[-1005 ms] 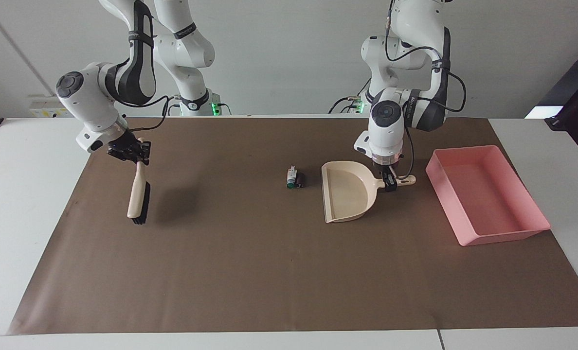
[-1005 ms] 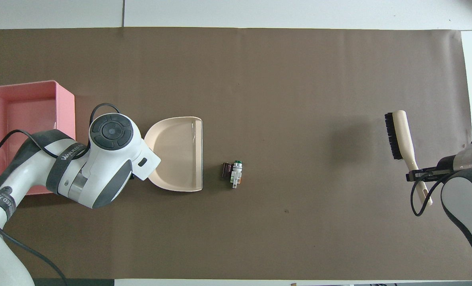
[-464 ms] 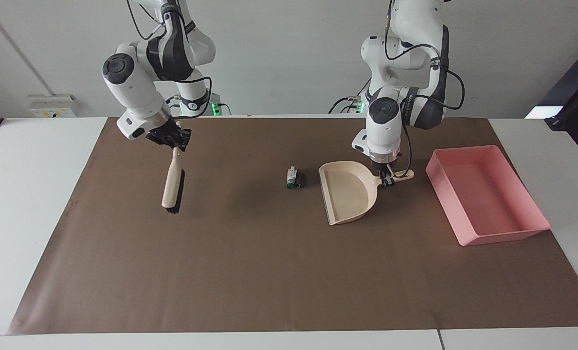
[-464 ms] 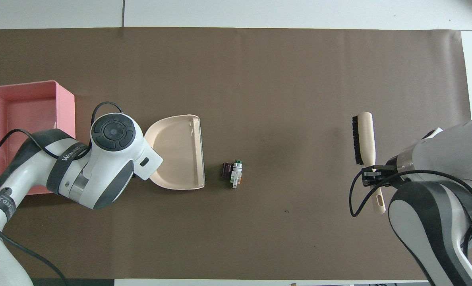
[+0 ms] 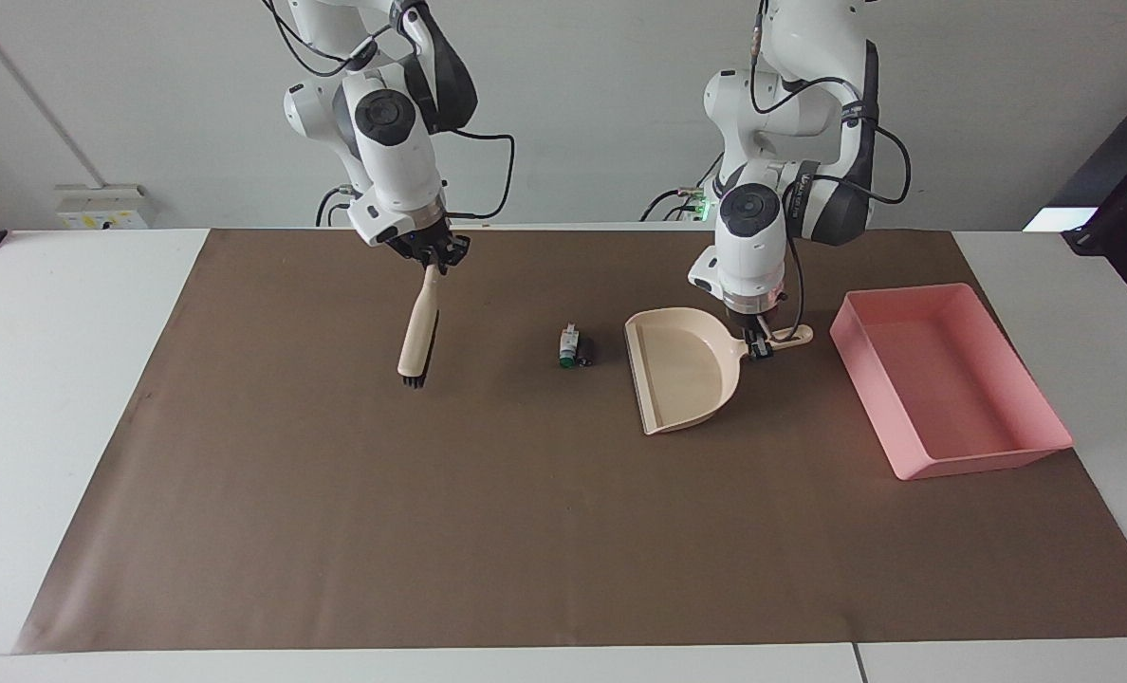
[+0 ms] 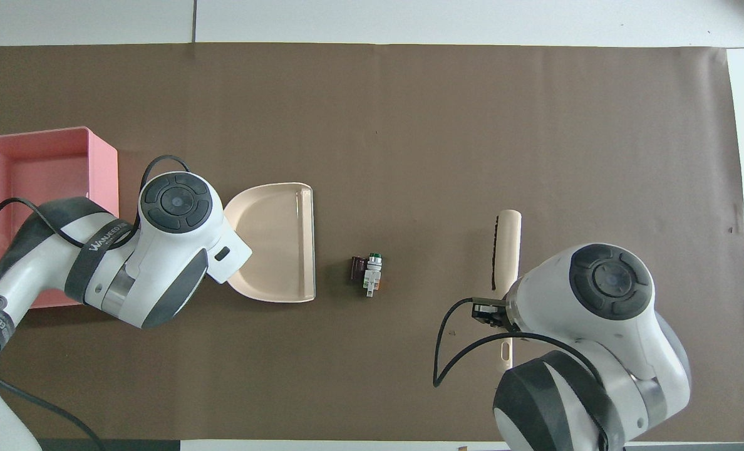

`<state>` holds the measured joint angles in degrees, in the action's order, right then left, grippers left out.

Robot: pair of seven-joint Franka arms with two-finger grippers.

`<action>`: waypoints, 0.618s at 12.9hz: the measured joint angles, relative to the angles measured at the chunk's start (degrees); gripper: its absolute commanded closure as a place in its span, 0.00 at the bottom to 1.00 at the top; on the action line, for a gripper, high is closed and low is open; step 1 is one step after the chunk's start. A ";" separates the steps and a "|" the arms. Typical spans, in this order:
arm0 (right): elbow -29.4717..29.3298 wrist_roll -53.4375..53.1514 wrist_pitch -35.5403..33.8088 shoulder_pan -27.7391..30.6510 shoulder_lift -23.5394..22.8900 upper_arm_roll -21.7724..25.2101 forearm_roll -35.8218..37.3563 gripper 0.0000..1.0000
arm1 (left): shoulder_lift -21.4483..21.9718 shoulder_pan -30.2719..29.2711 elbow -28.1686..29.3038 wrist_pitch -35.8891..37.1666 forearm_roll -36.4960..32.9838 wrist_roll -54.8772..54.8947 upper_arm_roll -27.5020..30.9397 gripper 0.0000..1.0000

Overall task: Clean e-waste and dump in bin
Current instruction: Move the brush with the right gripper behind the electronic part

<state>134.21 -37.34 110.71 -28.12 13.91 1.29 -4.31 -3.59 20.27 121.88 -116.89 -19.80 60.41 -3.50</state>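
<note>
The e-waste lies mid-mat: a white piece with a green end (image 5: 569, 344) (image 6: 372, 273) touching a dark cylinder (image 5: 586, 352) (image 6: 357, 268). My left gripper (image 5: 759, 343) is shut on the handle of the beige dustpan (image 5: 682, 370) (image 6: 278, 241). The pan's open lip faces the e-waste, a short gap away. The left gripper is hidden under its arm in the overhead view. My right gripper (image 5: 434, 254) (image 6: 491, 313) is shut on the handle of a beige brush (image 5: 418, 327) (image 6: 507, 250). The brush hangs bristles-down over the mat, toward the right arm's end from the e-waste. The pink bin (image 5: 905, 292) (image 6: 52, 169) is empty.
A brown mat (image 5: 488, 531) (image 6: 409, 113) covers the table. The bin stands at the left arm's end, beside the dustpan's handle.
My right arm has carried the brush from the right arm's end of the mat toward the e-waste. The dustpan has shifted and turned slightly in my left gripper. The e-waste has not moved.
</note>
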 measured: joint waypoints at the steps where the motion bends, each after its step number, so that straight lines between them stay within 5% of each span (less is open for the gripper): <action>1: 0.94 -2.75 1.87 -2.74 -0.24 0.00 0.00 1.00 | 0.04 0.00 -0.63 0.37 -2.17 1.37 0.00 1.00; 8: 2.29 -8.60 13.28 -16.18 -7.48 -0.09 -0.22 1.00 | -0.13 0.92 -1.06 2.63 -5.21 -0.15 -0.08 1.00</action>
<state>136.51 -45.94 123.99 -44.30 6.43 1.21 -4.54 -3.72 21.19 120.82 -114.26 -25.01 60.26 -3.58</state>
